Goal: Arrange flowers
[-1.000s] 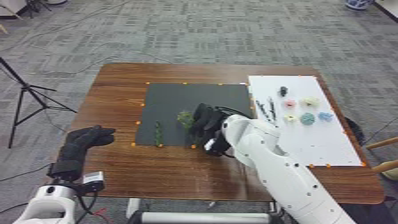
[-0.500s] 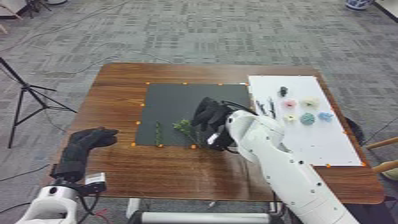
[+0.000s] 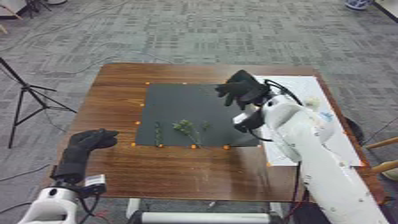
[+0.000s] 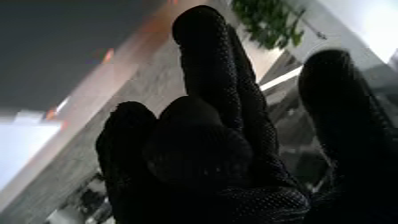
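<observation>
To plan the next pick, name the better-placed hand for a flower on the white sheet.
Probably right. The right hand hovers by the white sheet, where the blue flower lies, while the left hand is across the dark mat.

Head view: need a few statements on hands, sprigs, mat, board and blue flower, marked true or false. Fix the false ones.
1. The green sprigs lie on the dark mat. True.
2. The white board is left of the mat. False; it is on the mat's right.
3. The right hand holds a sprig. False; it is empty.
4. The blue flower lies on the board. True.
5. The left hand is over the board. False; it is at the table's left side.
</observation>
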Tool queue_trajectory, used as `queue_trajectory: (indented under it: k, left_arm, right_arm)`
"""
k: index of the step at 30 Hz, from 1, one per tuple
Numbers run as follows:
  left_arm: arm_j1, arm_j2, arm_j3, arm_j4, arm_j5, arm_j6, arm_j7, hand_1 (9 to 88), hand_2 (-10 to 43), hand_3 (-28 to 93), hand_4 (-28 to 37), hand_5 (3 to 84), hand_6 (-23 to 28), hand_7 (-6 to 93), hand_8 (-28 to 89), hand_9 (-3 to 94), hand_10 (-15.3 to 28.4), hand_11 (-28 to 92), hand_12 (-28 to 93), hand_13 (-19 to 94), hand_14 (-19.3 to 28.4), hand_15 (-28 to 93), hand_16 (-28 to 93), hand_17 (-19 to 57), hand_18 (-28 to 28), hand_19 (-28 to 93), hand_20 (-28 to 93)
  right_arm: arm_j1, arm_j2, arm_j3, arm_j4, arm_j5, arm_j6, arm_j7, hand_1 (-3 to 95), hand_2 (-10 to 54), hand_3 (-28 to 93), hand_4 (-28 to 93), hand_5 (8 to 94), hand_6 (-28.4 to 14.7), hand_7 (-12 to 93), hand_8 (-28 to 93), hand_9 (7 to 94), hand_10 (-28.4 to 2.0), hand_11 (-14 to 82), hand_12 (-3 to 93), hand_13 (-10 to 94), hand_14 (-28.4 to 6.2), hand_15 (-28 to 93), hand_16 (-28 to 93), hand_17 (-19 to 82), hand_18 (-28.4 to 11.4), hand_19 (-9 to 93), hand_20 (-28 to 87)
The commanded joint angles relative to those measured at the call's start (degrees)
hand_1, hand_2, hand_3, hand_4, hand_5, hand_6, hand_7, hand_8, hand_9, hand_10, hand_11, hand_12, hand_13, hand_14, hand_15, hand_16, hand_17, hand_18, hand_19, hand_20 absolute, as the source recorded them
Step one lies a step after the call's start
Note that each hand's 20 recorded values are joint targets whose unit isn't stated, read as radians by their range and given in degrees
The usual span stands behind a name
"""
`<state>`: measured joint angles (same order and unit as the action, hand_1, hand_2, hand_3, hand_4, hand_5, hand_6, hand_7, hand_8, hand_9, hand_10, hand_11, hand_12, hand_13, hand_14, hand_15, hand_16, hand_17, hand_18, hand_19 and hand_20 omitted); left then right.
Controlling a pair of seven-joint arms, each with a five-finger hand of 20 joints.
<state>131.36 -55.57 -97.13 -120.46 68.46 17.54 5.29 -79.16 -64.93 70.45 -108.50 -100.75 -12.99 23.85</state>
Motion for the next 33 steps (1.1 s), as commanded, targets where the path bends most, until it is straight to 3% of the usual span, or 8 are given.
queue_trajectory:
  k: [1,4,14,20,23,33]
  left_arm:
    - [-0.3,-0.57,-0.31,-0.23,0.41,-1.31,-0.77,28.6,10.8,65,-27.1,58.9,1.6,22.5,-8,58.0,15.1,29,19,43,19.4,39,2,3.1,15.9,26,27]
    - [-0.6,-0.42,-0.29,-0.11,1.19,-1.87,-1.13,28.6,10.8,65,-27.0,58.9,1.6,22.5,-8,58.0,15.1,29,19,43,19.3,39,2,3.1,15.9,26,27]
    - [-0.8,-0.67,-0.13,-0.08,1.05,-2.14,-1.69,28.6,10.8,65,-27.0,58.9,1.6,22.5,-8,57.7,15.0,29,19,43,19.3,38,2,3.1,15.9,26,27]
    - [-0.4,-0.53,-0.28,-0.27,1.0,-2.26,-1.49,28.5,10.8,65,-27.1,58.9,1.7,22.4,-8,57.7,15.1,29,19,43,19.3,38,2,3.0,15.9,26,27]
    - [-1.2,-0.42,0.04,0.11,0.87,-2.49,-1.47,28.6,10.8,65,-27.1,58.9,1.7,22.3,-8,57.7,15.0,29,19,43,19.4,38,2,3.0,15.9,26,27]
    - [-1.8,-0.44,0.19,0.25,1.2,-3.6,-1.82,28.6,10.8,64,-27.0,58.8,1.6,22.4,-8,57.7,15.0,29,19,43,19.4,38,2,3.0,15.9,26,27]
  right_arm:
    - [-4.5,2.1,0.9,1.2,4.0,-0.1,3.6,33.6,9.0,54,-10,76.0,-4.7,22,-6,90.0,-15.5,17.6,20.0,94,-4.4,57,32,66,-14.4,93,61]
    - [-4.2,2.0,-0.2,1.8,5.1,-1.3,4.0,33.1,11.6,53,-10,77.2,-4.8,21,-6,89.9,-16.0,16.8,19.6,94,-4.7,57,32,66,-14.5,93,61]
    - [-3.9,1.2,-1.5,3.4,12.5,-11.6,9.2,28.9,17.7,45,-11,78.0,-4.4,16,-6,87.1,-17.2,13.6,18.4,94,-5.4,56,32,66,-14.9,93,60]
    - [-3.6,-0.5,-2.7,4.7,14.1,-12.7,10.1,29.0,18.0,42,-10,76.2,-5.1,14,-6,84.8,-17.7,12.3,17.9,94,-5.9,54,33,65,-14.8,93,59]
    - [-3.0,-1.1,-3.7,5.1,14.5,-12.8,10.2,28.9,18.1,41,-9,74.8,-5.6,13,-6,83.6,-18.0,11.7,17.8,94,-5.9,54,33,65,-14.9,93,59]
    - [-1.1,-3.0,-8.3,5.6,13.1,-14.6,10.2,28.6,17.9,41,-8,73.2,-5.8,12,-6,82.0,-18.4,11.6,18.1,94,-6.4,52,35,65,-14.7,93,58]
